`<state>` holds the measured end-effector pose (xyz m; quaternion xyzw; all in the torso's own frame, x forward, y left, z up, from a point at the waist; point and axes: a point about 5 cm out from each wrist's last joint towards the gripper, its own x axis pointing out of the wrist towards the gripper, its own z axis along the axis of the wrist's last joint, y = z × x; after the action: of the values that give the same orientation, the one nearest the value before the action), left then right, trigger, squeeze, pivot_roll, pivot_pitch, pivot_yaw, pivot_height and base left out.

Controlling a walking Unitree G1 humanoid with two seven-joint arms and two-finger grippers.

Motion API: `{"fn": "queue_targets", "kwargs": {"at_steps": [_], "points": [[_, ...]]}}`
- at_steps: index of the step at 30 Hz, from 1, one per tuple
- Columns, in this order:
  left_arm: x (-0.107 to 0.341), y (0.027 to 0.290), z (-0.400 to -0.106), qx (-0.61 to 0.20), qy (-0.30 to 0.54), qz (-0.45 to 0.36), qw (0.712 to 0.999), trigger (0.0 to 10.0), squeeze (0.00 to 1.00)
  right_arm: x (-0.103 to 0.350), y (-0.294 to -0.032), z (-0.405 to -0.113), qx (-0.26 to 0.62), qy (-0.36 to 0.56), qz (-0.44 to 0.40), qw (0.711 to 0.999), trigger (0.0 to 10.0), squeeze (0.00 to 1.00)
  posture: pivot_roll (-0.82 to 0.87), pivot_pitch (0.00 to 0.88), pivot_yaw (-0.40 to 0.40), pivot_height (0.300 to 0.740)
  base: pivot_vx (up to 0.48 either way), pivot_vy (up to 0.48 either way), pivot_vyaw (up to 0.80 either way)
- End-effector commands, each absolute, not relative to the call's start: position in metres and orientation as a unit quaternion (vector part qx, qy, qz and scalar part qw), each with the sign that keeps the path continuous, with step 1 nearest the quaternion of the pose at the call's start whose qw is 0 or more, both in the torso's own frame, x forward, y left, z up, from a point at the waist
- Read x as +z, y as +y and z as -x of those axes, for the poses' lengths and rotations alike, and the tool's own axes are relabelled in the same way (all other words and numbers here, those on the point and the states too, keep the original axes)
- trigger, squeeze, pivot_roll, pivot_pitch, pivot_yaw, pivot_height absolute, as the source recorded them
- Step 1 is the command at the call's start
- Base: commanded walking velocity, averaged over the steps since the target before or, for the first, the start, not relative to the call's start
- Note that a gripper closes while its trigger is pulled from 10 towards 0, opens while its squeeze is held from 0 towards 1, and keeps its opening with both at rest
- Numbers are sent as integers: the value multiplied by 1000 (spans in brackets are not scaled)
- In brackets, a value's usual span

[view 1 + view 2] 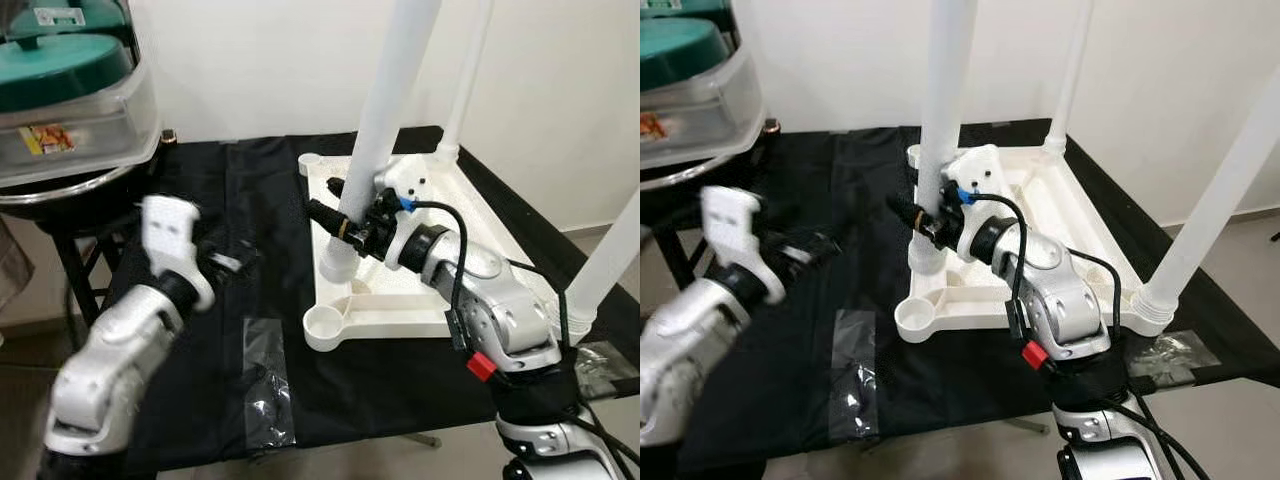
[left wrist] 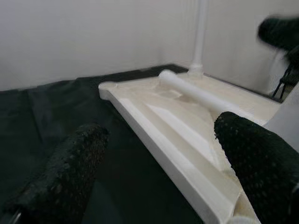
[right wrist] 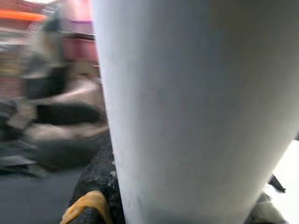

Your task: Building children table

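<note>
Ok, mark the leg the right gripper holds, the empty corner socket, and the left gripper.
table leg (image 1: 385,95), left eye view, mid shaft.
empty corner socket (image 1: 326,322), left eye view, its round cup.
left gripper (image 1: 232,262), left eye view, between its fingertips.

Left gripper (image 1: 228,262) motion-blurred. Table legs (image 1: 393,80) cut off at top edge. Right wrist view background smeared, unreadable.

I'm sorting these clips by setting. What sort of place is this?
Probably a room in a home, used as an assembly spot: plain white wall, a black-covered table holding an upturned white children's table, and a plastic storage tub beside it.
</note>
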<state>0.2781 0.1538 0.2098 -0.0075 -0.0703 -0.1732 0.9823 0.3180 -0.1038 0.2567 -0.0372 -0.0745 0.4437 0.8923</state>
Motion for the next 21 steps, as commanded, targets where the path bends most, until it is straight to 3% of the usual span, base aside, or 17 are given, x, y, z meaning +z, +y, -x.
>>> {"fn": "queue_targets", "kwargs": {"at_steps": [1,4,5,6,7,8,10,12,13,14,15,16,17,18,19,21], "points": [[209,155,-277,-158,-77,-4,985,10000,0,260,-105,-316,457,-78,26,886,10000,0,-17,54,-22,740,0,0,0],[189,153,-268,-153,-41,-21,987,10000,0,263,-110,-317,484,-86,-14,871,10000,0,-7,88,-15,740,0,0,0],[163,161,-248,-108,-11,-59,992,10000,0,263,-115,-312,553,-117,22,825,10000,0,26,149,-11,740,0,0,0],[163,161,-248,-108,-11,-59,992,10000,0,263,-115,-312,553,-117,22,825,10000,0,26,149,-11,740,0,0,0],[156,167,-238,-82,-9,-89,993,10000,0,265,-117,-310,584,-128,34,801,10000,0,36,178,-9,740,0,0,0],[156,167,-238,-82,-9,-89,993,10000,0,265,-117,-310,584,-128,34,801,10000,0,36,178,-9,740,0,0,0],[151,177,-216,-45,-12,-121,992,10000,0,269,-121,-305,635,-120,38,762,10000,0,50,221,-9,740,0,0,0],[151,177,-216,-45,-12,-121,992,10000,0,269,-121,-305,635,-120,38,762,10000,0,50,221,-9,740,0,0,0],[149,181,-206,-28,-12,-126,992,10000,0,272,-121,-303,664,-113,44,738,10000,0,60,251,-10,740,0,0,0],[149,181,-206,-28,-12,-126,992,10000,0,272,-121,-303,664,-113,44,738,10000,0,60,251,-10,740,0,0,0],[146,183,-196,-8,-8,-123,992,10000,0,276,-120,-300,700,-98,52,705,10000,0,61,289,-11,740,0,0,0],[146,183,-196,-8,-8,-123,992,10000,0,276,-120,-300,700,-98,52,705,10000,0,61,289,-11,740,0,0,0],[147,185,-190,9,-10,-112,994,10000,0,282,-118,-300,725,-93,60,679,10000,0,58,312,-19,740,0,0,0],[147,185,-190,9,-10,-112,994,10000,0,282,-118,-300,725,-93,60,679,10000,0,58,312,-19,740,0,0,0],[152,185,-189,22,-24,-114,993,10000,0,293,-115,-305,749,-95,60,653,10000,0,74,343,-28,740,0,0,0],[157,185,-189,29,-35,-117,992,10000,0,301,-112,-307,762,-98,58,638,10000,0,78,346,-29,740,0,0,0]]}}
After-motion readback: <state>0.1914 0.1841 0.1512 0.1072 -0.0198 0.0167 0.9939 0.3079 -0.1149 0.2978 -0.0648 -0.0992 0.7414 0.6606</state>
